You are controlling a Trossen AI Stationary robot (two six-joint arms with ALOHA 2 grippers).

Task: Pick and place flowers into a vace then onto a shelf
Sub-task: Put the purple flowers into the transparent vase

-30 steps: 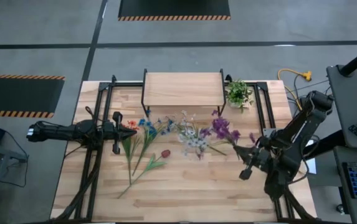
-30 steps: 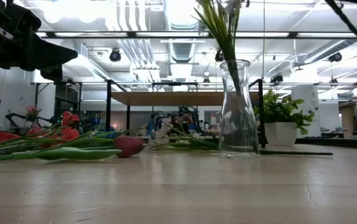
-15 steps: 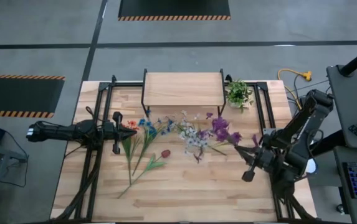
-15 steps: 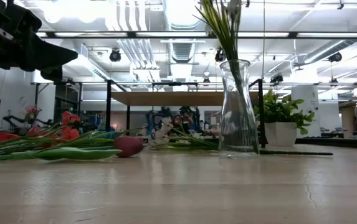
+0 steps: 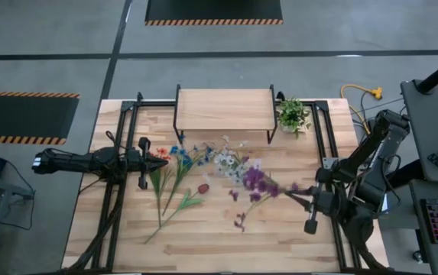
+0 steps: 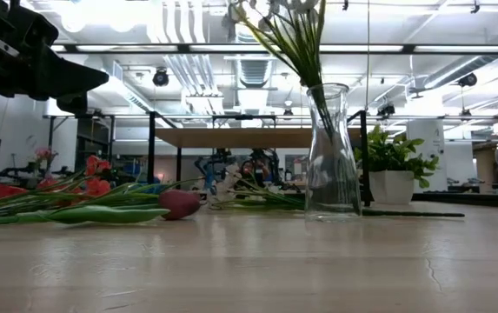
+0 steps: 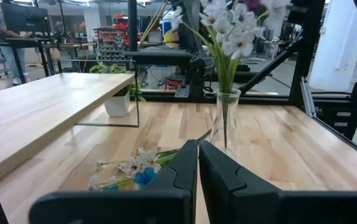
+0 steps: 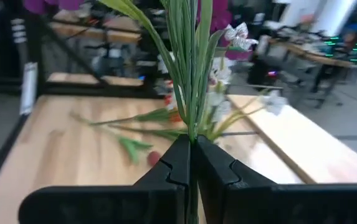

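Mid-loading: right gripper (image 8: pixel 191 163) clamped on flowers (image 8: pixel 187 68); next, lower stems beyond jaws into vace (image 6: pixel 333 152). Left gripper (image 7: pixel 197 163) shut, empty.

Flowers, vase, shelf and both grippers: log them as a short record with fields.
vase: upright on the table, white flowers in it
right gripper: shut on the stems of the purple flowers
left gripper: shut, empty, on the table's left side
loose flowers: lying on the table
shelf: at the table's far edge
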